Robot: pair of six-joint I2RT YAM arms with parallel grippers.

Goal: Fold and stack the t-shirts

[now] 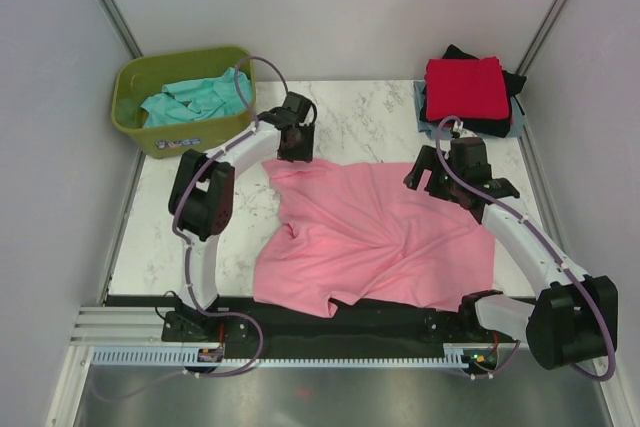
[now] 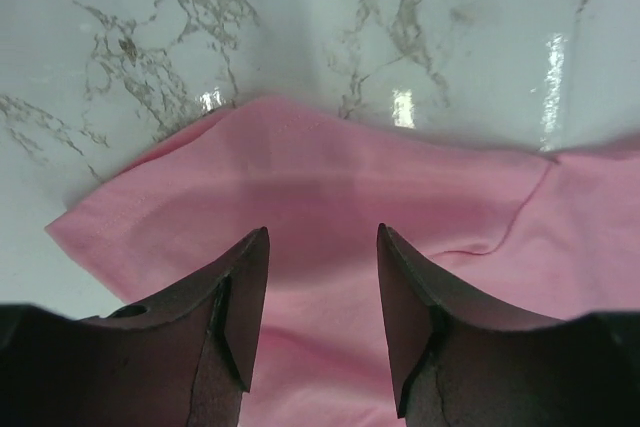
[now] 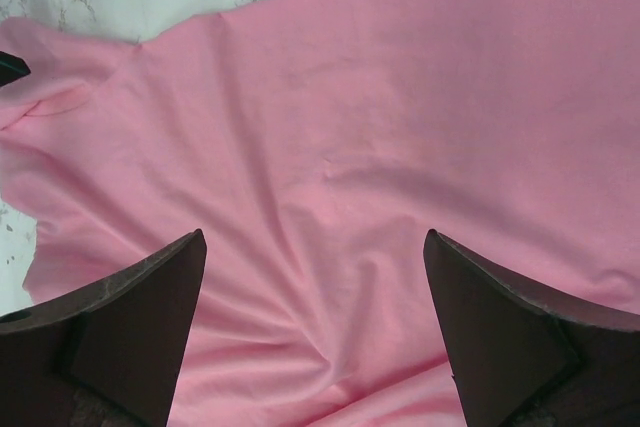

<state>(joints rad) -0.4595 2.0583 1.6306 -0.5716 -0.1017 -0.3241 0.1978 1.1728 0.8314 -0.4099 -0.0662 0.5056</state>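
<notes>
Pink t-shirt [image 1: 370,237] is lying spread out but pretty wrinkly in the middle of the marble worktop [image 1: 355,115]. Left fingers [image 2: 235,297] sit parted over its far-left corner, nothing pinched. Right fingers [image 3: 150,297] gape wide above its right side. Red t-shirt [image 1: 462,85] tops a folded stack at far right, and the teal t-shirt [image 1: 195,99] is bunched up in the olive tub [image 1: 135,127].
</notes>
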